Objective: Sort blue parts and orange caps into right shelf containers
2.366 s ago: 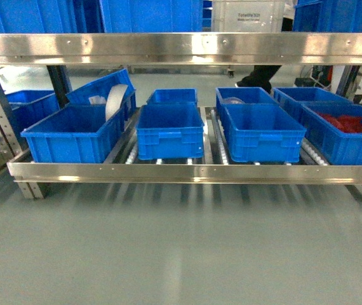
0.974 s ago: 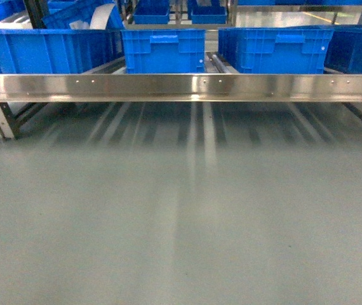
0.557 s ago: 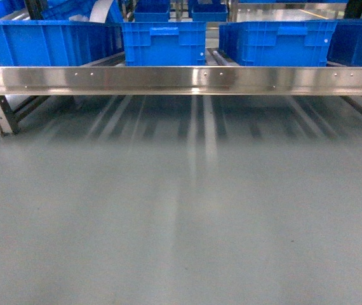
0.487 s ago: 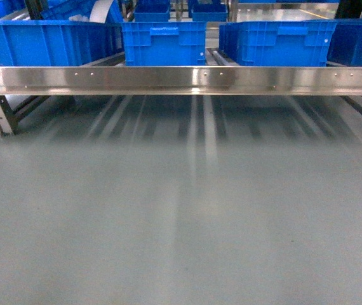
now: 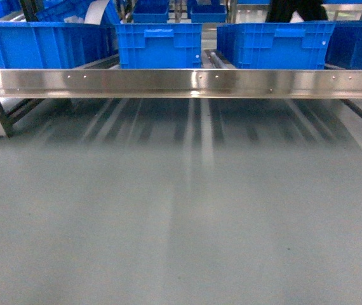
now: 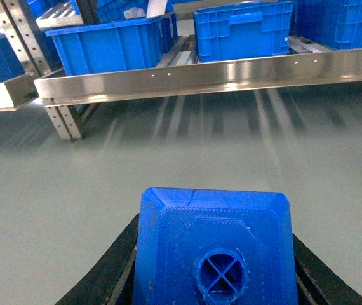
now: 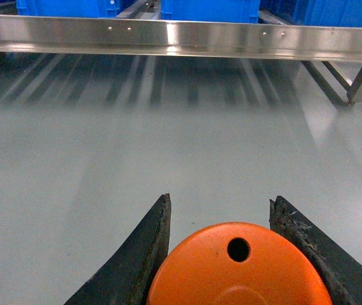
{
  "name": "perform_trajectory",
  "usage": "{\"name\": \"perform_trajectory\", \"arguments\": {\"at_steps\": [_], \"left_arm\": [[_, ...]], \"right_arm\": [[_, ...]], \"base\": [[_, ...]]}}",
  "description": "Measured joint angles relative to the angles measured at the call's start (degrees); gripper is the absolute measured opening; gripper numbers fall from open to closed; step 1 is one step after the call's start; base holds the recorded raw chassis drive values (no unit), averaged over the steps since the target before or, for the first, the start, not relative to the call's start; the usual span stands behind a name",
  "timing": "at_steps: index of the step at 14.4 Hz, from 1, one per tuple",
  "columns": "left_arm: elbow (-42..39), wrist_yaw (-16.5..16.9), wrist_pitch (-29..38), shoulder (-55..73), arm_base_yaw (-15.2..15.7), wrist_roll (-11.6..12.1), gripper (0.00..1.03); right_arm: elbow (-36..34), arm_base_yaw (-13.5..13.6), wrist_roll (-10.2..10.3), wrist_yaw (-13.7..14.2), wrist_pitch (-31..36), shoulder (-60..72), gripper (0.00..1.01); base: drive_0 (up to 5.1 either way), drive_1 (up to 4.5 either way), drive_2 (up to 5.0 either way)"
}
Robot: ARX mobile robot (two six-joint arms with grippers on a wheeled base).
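Blue part point(image 6: 214, 251) sits clamped in my L gripper point(image 6: 214, 267), stud facing cam, black fingers point(image 6: 108, 273) tight on both sides. R gripper point(image 7: 232, 254) holds orange cap point(image 7: 238, 270), fingers point(image 7: 146, 248) hugging its sides, one hole showing on top. Both hang over grey floor point(image 5: 181, 216), near side of shelf point(image 5: 181, 82). Crates point(image 5: 273, 44) sit in a row behind steel front rail, far side.
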Motion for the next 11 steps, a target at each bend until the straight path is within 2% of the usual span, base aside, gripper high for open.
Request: {"name": "perform_trajectory", "arguments": {"at_steps": [7, 11], "left_arm": [[0.0, 0.04, 0.2, 0.04, 0.0, 0.02, 0.44], [0.0, 0.02, -0.04, 0.07, -0.02, 0.0, 0.44]], "right_arm": [[0.0, -0.02, 0.0, 0.0, 0.02, 0.0, 0.41], [0.0, -0.04, 0.0, 0.07, 0.04, -0.02, 0.41]], "base": [[3.0, 1.74, -5.0], [0.2, 4.27, -4.0]]}}
